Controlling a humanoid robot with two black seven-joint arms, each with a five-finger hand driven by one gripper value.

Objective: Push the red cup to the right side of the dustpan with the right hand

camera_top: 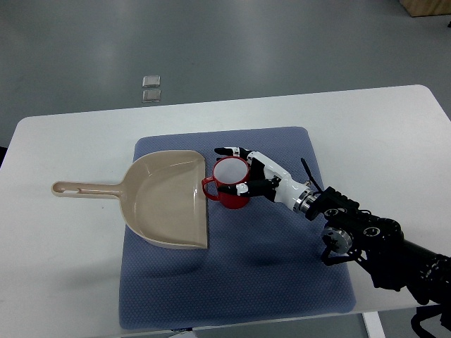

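A red cup [230, 184] with a white inside stands upright on the blue mat, its handle touching or nearly touching the open right edge of the beige dustpan [168, 201]. My right hand [248, 172] reaches in from the lower right. Its fingers [230, 151] curve around the cup's far rim and the thumb lies against the cup's near side, so the hand cups it from the right. The dustpan lies flat with its handle [84, 189] pointing left. The left arm is out of view.
The blue mat [232, 282] covers the middle of the white table [63, 267]. Two small clear square objects [151, 88] lie on the grey floor beyond the table's far edge. The table's near edge runs close to my right arm.
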